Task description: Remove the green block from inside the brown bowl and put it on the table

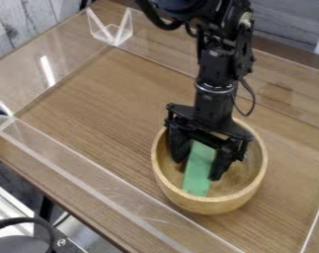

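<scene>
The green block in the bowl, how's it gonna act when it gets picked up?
The green block looks smooth, so it may be a bit slippery. Its straight bar shape suggests it's stiff and probably won't roll.

Smooth pale wood bowl, brown wood-grain tabletop, block perhaps matt plastic.

Your one view looks steeply down at the table from above and in front of the gripper, facing the arm, near enough to take in bowl and surroundings.
</scene>
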Tool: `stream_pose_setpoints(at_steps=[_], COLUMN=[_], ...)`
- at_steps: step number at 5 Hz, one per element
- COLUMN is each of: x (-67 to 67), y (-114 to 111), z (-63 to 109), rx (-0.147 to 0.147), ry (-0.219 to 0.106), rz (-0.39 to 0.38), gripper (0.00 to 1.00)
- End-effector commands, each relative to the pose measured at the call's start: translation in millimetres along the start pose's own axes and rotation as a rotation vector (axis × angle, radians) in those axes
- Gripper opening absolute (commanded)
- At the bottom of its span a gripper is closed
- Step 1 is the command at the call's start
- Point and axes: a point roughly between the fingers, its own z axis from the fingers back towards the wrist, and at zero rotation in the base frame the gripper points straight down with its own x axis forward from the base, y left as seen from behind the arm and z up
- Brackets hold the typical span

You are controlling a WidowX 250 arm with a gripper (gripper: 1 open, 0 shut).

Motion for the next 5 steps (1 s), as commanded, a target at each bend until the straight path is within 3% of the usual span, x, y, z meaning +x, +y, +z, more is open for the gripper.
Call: stream_pose_setpoints(at_steps=[1, 5], x=[7.2, 10.2], y=[-3.1, -3.9], z=[7.5, 2.2], rx=[-0.006, -0.018], ry=[-0.036, -0.03], rz=[-0.007, 0.001], gripper=[1.0, 1.0])
